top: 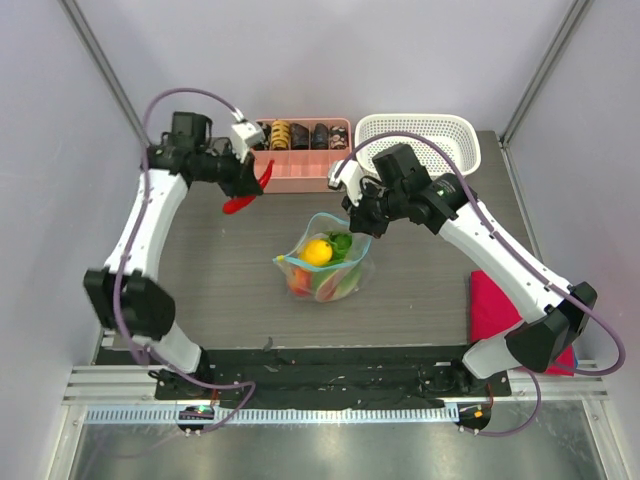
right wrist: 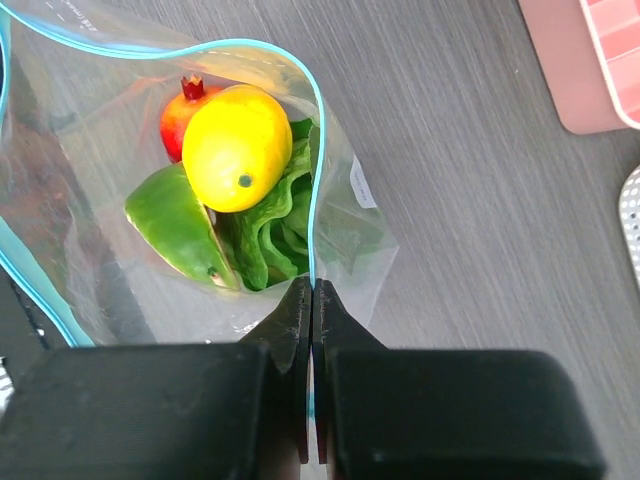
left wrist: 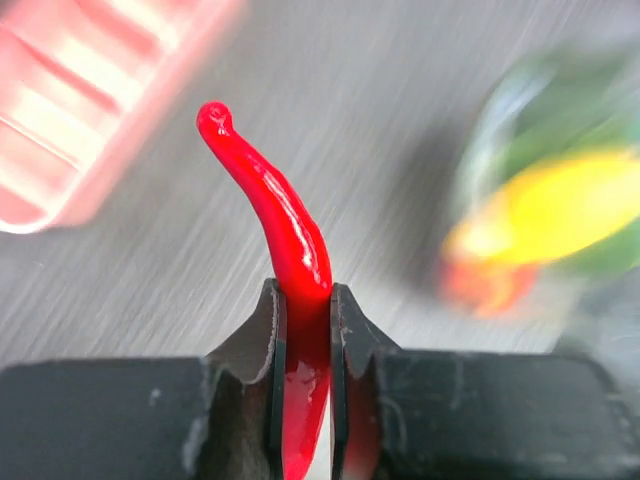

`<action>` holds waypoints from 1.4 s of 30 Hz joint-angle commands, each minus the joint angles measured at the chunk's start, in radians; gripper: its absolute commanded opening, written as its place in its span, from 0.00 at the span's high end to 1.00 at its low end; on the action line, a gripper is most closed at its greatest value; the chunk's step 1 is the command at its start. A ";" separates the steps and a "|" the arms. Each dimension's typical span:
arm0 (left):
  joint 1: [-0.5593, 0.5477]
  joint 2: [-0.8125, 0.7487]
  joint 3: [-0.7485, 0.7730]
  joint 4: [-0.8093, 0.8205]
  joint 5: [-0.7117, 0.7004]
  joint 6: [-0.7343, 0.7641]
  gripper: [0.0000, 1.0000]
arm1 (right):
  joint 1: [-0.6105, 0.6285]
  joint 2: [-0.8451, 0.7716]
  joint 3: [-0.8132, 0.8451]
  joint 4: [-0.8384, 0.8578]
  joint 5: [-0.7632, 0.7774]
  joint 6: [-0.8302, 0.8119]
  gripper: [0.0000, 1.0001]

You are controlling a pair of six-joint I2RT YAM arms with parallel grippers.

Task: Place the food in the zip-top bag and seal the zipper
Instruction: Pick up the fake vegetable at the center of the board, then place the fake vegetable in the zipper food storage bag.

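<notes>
One red chili [left wrist: 285, 225] in clenched left jaws, one zip-top bag [right wrist: 345, 235] in clenched right jaws, one lemon [right wrist: 238, 148] inside.

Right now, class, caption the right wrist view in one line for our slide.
Right jaws pinch the zipper, holding the zip-top bag open around yellow lemon, lettuce and red fruit.

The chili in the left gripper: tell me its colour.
The chili is glossy bright red all over; the left wrist view shows it best.
</notes>
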 commanded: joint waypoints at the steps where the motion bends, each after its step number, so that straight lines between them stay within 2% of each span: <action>1: -0.013 -0.255 -0.136 0.333 0.071 -0.562 1.00 | -0.002 0.004 0.045 -0.005 -0.026 0.104 0.99; 2: -0.016 -0.341 -0.171 0.395 0.037 -0.716 1.00 | -0.003 0.007 0.046 -0.005 -0.029 0.116 0.99; 5: -0.042 -0.471 -0.284 0.606 -0.069 -0.922 1.00 | -0.012 0.017 0.058 -0.006 -0.055 0.171 0.99; 8: -0.134 -0.559 -0.381 0.696 -0.182 -1.022 1.00 | -0.029 0.034 0.069 -0.012 -0.099 0.237 0.99; 9: -0.209 -0.604 -0.401 0.749 -0.254 -1.032 1.00 | -0.035 0.039 0.077 -0.014 -0.113 0.251 0.99; 11: -0.278 -0.633 -0.453 0.812 -0.334 -1.073 1.00 | -0.045 0.045 0.075 -0.017 -0.141 0.285 0.99; 16: -0.471 -0.659 -0.563 1.069 -0.500 -1.053 0.98 | -0.069 0.047 0.072 -0.018 -0.182 0.317 0.99; 19: -0.559 -0.655 -0.660 1.235 -0.517 -0.966 0.97 | -0.086 0.051 0.074 -0.017 -0.210 0.334 0.99; 22: -0.598 -0.632 -0.714 1.311 -0.489 -0.885 0.96 | -0.089 0.051 0.072 -0.017 -0.227 0.342 0.99; 25: -0.605 -0.615 -0.749 1.342 -0.414 -0.823 0.95 | -0.092 0.057 0.072 -0.017 -0.245 0.351 0.99; 31: -0.611 -0.618 -0.823 1.380 -0.391 -0.649 0.96 | -0.109 0.065 0.083 -0.018 -0.270 0.360 0.99; 36: -0.613 -0.702 -0.852 1.181 -0.296 -0.547 0.89 | -0.131 0.080 0.101 -0.028 -0.287 0.368 0.99; 41: -0.613 -0.789 -0.884 1.046 -0.300 -0.510 0.86 | -0.146 0.087 0.107 -0.026 -0.287 0.360 0.99; 42: -0.611 -0.800 -0.880 1.020 -0.302 -0.504 0.81 | -0.147 0.088 0.109 -0.028 -0.287 0.359 0.99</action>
